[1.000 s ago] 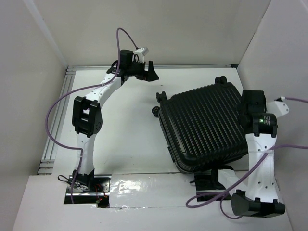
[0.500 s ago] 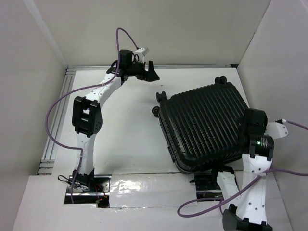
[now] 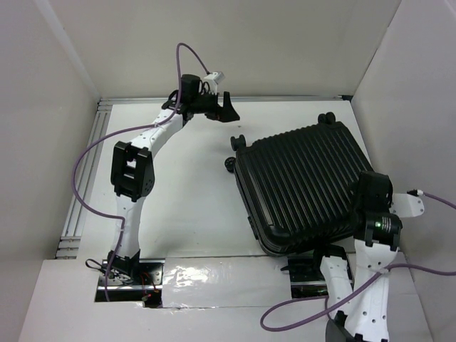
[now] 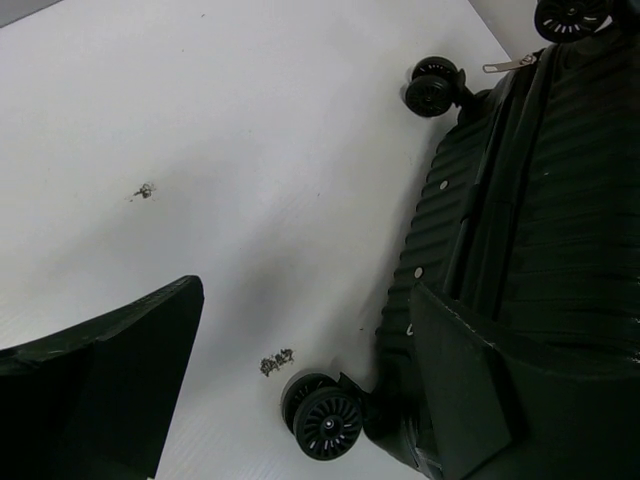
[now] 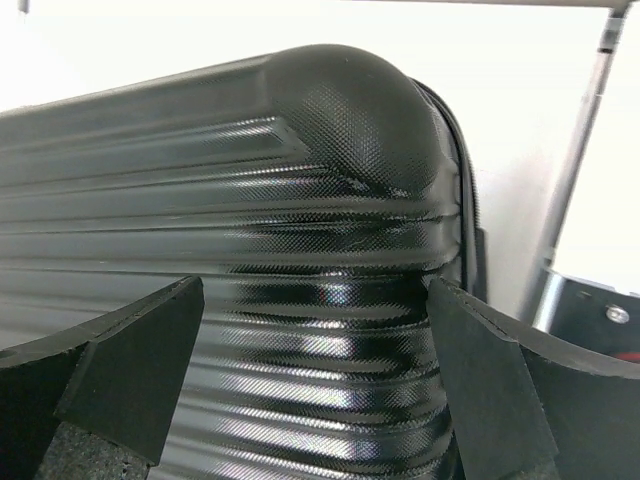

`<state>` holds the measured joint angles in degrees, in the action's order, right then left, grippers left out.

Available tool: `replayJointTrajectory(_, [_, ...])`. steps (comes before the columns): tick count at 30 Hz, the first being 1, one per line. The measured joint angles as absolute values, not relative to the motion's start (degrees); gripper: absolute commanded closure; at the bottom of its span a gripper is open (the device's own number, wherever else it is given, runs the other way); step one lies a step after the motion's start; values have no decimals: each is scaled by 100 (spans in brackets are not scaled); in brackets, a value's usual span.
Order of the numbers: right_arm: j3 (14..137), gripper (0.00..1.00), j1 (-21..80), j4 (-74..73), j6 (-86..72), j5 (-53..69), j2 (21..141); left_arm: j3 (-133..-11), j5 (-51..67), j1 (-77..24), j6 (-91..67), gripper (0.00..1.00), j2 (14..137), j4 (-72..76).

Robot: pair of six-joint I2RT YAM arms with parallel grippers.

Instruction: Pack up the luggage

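Note:
The luggage (image 3: 299, 185) is a black ribbed hard-shell suitcase lying flat and shut on the right half of the white table, wheels (image 3: 237, 140) toward the far left. My left gripper (image 3: 226, 107) hovers open above the table just beyond the wheel end. In the left wrist view the left gripper (image 4: 305, 300) frames bare table, a wheel (image 4: 325, 418) and the luggage's side (image 4: 540, 200). My right gripper (image 3: 372, 191) sits over the luggage's near right corner. In the right wrist view the right gripper (image 5: 315, 300) is open, with the ribbed shell (image 5: 300, 180) close in front.
White enclosure walls stand close on the left, back and right; the right wall (image 3: 413, 107) is near my right arm. An aluminium rail (image 3: 82, 185) runs along the table's left edge. Purple cables (image 3: 92, 153) loop off both arms.
My right arm has drawn back toward the near edge, its gripper sliding from the luggage's right side to its near right corner. The left arm has shifted slightly right.

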<state>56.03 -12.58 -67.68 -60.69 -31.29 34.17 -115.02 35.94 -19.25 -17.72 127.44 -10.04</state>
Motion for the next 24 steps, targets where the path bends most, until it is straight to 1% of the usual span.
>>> replayJointTrajectory(3, [5793, 1, -1310, -6973, -5957, -3072, 3809, -11614, 3588, -2012, -1651, 3, 12746, -1094])
replayJointTrajectory(8, [5940, 1, -1734, -7081, -5688, -2753, 4246, -11653, 3568, -2117, -1614, 3, 12748, -1116])
replayJointTrajectory(13, [5953, 1, -2137, -7026, -5426, -2373, 4261, -11716, 3520, -2130, -1522, 2, 12816, -1168])
replayJointTrajectory(17, [5964, 1, -2641, -6969, -5133, -1907, 4261, -11751, 3496, -2128, -1516, 2, 12877, -1175])
replayJointTrajectory(21, [5857, 1, -3055, -6823, -4821, -1455, 4233, -11883, 3579, -2126, -1494, 5, 13028, -1177])
replayJointTrajectory(24, [5675, 1, -3118, -6554, -4683, -1302, 4069, -12001, 3640, -2169, -1356, 6, 13159, -1223])
